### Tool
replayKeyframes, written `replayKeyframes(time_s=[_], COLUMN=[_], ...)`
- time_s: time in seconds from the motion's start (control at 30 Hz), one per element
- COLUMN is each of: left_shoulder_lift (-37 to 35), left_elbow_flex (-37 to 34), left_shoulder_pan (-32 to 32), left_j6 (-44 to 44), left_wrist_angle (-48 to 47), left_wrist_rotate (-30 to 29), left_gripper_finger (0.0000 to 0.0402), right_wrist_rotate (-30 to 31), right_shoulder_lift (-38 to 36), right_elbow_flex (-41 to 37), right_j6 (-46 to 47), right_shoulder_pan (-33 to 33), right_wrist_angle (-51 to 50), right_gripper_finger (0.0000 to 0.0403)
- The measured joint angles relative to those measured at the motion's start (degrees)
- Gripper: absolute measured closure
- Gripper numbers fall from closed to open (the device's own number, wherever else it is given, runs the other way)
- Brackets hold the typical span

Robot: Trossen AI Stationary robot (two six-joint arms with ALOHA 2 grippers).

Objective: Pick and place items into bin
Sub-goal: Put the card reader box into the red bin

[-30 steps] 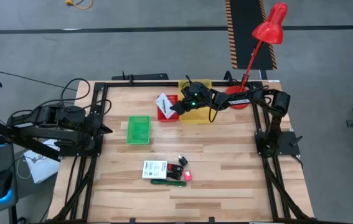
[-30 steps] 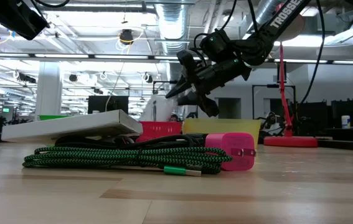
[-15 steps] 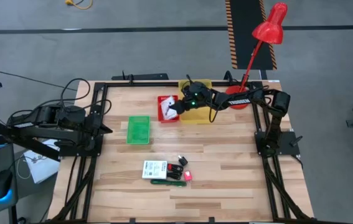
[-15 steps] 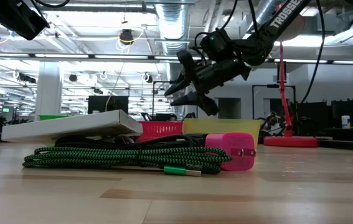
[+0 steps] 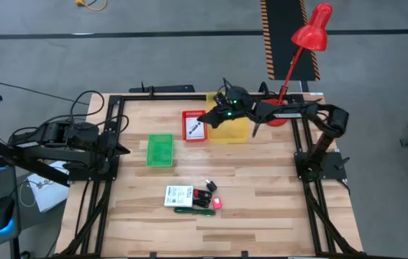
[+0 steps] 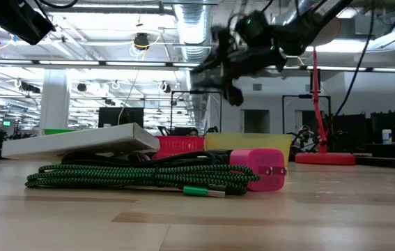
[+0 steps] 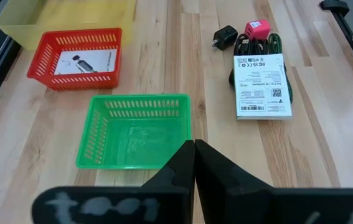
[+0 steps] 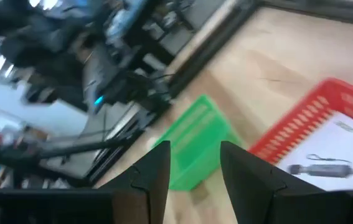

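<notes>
**Right gripper up over red basket, empty; card in basket**

Right gripper (image 5: 198, 122) hangs in the air above the red basket (image 5: 194, 126), at the back of the table. Fingers (image 8: 154, 171) stand apart with a clear gap, nothing between them. In the low view the gripper (image 6: 214, 66) sits well above the basket rims.

Directly under the gripper: a white printed card (image 7: 86, 61) lies flat on the red basket's floor. The yellow bin (image 5: 234, 128) is just beside the red basket, under the right arm's wrist. The green basket (image 5: 160, 150) is off to the gripper's left-arm side and nearer the front; nothing visible in it in the left wrist view.

Well away from the right gripper, at the front of the table, the remaining items are bunched together: a white box (image 5: 178, 195), a green-and-black cable (image 6: 127, 176) partly under it, a pink charger (image 6: 260, 169) touching the cable, and a small black plug (image 7: 225, 37) just beside the charger.

Left gripper (image 7: 194, 163) is parked at the table's left edge, fingers pressed together, holding nothing.

Red desk lamp (image 5: 311, 32) stands behind the right arm.
</notes>
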Motion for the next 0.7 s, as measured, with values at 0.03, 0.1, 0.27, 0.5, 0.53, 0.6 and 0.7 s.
replayKeyframes(time_s=[0.03,0.1,0.27,0.5,0.53,0.6,0.7], left_shoulder_lift=[0.0,0.0,0.0,0.0,0.0,0.0,0.0], left_elbow_flex=[0.0,0.0,0.0,0.0,0.0,0.0,0.0], left_shoulder_pan=[0.0,0.0,0.0,0.0,0.0,0.0,0.0], left_j6=[0.0,-0.4,-0.1,0.0,0.0,-0.3,-0.4], left_wrist_angle=[0.0,0.0,0.0,0.0,0.0,0.0,0.0], left_wrist_rotate=[0.0,0.0,0.0,0.0,0.0,0.0,0.0], left_gripper_finger=[0.0401,0.0401,0.0401,0.0401,0.0401,0.0401,0.0401], right_wrist_rotate=[-0.5,-1.0,0.2,7.8,8.8,10.6,13.9], right_shoulder_lift=[-1.4,-4.4,-11.4,-15.7,-15.7,-15.7,-14.2], right_elbow_flex=[0.0,0.0,0.0,0.0,0.0,0.0,0.1], right_j6=[-1.4,-4.5,-14.7,-20.3,-18.9,-15.4,-11.5], right_shoulder_pan=[0.3,0.8,3.4,11.5,13.0,16.1,21.3], right_wrist_angle=[-1.5,-6.4,-20.4,-35.1,-35.8,-35.6,-33.4], right_gripper_finger=[0.0269,0.0269,0.0272,0.0279,0.028,0.028,0.028])
